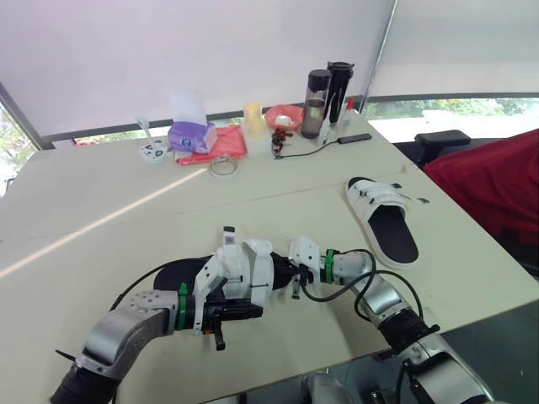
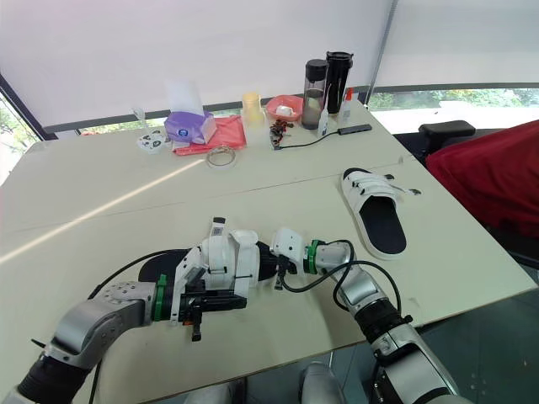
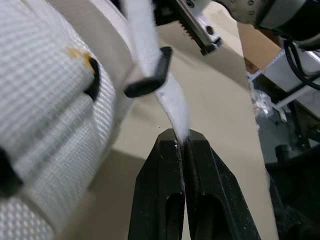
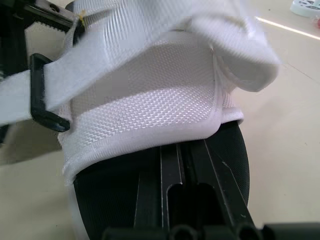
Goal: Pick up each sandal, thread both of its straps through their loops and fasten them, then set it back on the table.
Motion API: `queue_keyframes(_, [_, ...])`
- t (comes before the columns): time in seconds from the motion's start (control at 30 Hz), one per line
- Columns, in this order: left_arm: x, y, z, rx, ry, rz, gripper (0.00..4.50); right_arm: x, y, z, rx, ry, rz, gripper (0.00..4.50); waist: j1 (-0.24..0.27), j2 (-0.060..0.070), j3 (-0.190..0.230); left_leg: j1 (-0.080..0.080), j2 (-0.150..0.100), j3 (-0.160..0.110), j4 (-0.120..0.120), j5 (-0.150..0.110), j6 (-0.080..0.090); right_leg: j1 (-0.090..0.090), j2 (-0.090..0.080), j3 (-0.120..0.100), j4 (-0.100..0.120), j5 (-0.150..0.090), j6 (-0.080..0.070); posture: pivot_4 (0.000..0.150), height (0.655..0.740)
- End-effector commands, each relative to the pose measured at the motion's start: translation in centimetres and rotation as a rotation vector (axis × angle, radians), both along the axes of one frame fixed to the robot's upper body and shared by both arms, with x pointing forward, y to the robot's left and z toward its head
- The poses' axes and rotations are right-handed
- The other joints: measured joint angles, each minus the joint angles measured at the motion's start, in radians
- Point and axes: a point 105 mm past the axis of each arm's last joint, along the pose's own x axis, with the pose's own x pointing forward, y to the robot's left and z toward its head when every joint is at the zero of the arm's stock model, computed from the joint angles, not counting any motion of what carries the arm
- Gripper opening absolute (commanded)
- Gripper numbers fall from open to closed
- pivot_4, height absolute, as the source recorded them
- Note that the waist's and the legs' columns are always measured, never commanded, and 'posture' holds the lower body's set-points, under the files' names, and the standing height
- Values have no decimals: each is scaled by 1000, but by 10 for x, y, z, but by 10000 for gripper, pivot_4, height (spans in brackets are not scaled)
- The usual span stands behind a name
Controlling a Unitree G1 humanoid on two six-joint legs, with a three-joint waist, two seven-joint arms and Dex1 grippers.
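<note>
While the near sandal (image 1: 180,273) lies crosswise near the table's (image 1: 101,202) front, heel toward the robot's left, the left gripper (image 3: 182,139) pinches its white strap (image 3: 172,102) just past a black loop (image 3: 150,80). The right gripper (image 4: 181,150), fingers nearly together, meets the toe end. A 2nd sandal (image 1: 384,223) lies apart, rightward, straps farthest.

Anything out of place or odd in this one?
Nothing is spilled or damaged. On the sandal on the right, one strap tip sticks out sideways, loose. The held sandal has its strap run through the black loop, pinched by the left gripper.
</note>
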Motion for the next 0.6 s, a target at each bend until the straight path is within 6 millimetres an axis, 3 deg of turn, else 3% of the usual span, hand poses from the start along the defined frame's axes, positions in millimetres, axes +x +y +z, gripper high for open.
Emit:
queue_keyframes(0.03, [-8,9,11,-12,1,-14,95,-21,-35,-79,-241,243,-82,440,-3,1,1,0,0,0,0,0,0,0,0,0,0,0,0,1500,7400])
queue_keyframes(0.33, [-42,17,14,33,106,-180,95,-20,-34,-78,-241,242,-80,440,-4,1,5,0,1,0,0,-1,-1,-1,0,0,-1,0,0,1500,7400])
queue_keyframes(0.6, [-52,19,15,98,27,-287,95,-20,-37,-79,-247,245,-78,440,-6,0,4,1,1,0,-3,-3,-4,-2,0,0,0,0,0,1500,7400])
